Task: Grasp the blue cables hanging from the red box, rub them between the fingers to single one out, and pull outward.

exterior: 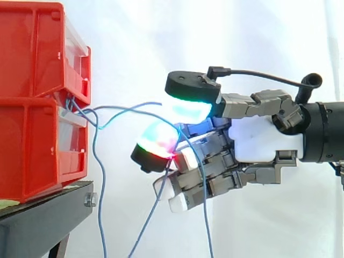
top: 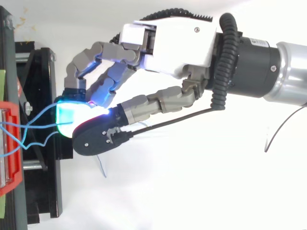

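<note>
Side view: the hand reaches in from the right with its fingers curled toward the red bins. Its 2 upper fingertips are closed together, one pad glowing cyan-green above and one glowing red and green just below. The blue cables are pinched between these 2 pads, and the lower fingers are folded in beneath with white tips.

From the pinch, the cables run left, sagging a little, to the seam between the 2 stacked bins, where they come out of the front. Loose lengths hang down below the hand and beside the bins. The bins sit on a black stand, with a white curtain behind. From above, the cables fan from the bin's edge and converge at the green pad.
</note>
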Robot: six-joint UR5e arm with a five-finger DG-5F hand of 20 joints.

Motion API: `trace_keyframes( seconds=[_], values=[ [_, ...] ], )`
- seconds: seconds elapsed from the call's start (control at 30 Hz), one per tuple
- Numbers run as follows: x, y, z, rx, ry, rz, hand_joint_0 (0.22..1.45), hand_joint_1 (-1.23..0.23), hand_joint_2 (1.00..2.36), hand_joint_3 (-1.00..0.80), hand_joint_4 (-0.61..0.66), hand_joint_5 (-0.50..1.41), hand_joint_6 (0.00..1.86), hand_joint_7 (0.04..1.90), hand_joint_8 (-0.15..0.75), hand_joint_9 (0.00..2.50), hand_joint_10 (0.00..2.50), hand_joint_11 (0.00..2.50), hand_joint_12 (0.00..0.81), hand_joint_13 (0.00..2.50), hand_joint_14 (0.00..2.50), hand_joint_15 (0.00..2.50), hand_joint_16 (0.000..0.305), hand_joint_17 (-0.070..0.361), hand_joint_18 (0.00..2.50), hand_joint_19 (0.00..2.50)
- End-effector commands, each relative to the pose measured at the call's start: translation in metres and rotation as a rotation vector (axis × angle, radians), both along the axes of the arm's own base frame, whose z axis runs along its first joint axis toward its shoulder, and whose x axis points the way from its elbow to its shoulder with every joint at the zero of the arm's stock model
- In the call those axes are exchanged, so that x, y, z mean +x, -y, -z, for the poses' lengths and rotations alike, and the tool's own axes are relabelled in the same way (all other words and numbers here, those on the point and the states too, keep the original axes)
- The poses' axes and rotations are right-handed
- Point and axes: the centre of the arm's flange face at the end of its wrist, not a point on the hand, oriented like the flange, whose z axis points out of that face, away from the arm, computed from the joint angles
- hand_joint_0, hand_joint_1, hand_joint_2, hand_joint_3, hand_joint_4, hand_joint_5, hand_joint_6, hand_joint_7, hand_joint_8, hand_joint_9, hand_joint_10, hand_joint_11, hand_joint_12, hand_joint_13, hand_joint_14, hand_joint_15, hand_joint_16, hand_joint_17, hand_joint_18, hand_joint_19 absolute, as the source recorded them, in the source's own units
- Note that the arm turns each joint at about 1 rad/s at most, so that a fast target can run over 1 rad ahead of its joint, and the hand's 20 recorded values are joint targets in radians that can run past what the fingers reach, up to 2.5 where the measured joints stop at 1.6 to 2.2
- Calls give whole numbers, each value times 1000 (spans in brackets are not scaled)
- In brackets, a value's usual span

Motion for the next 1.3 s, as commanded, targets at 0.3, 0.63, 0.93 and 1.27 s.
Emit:
trace_keyframes(
  seconds=[0.3, 0.63, 0.93, 1.27],
  values=[
    [-2, 4, -5, -13, -2, 4, 691, -821, 1000, -492, 60, -142, 935, 949, 269, 1131, 20, 931, 336, 866, 21, 530, 40, 91, 700, 447],
    [-4, 5, -4, -19, -18, 4, 538, -383, 1000, -500, 113, -118, 873, 1021, 276, 1218, 20, 885, 357, 896, 22, 551, 44, 99, 718, 512],
    [-4, 8, -5, -28, -19, -6, 599, -545, 1011, -299, 136, -131, 878, 1060, 288, 1165, 21, 882, 368, 883, 22, 553, 46, 104, 716, 511],
    [-4, 9, -4, -28, -20, -5, 644, -796, 1015, -252, 79, -156, 923, 947, 278, 1092, 21, 948, 349, 844, 23, 553, 43, 97, 696, 486]
  ],
)
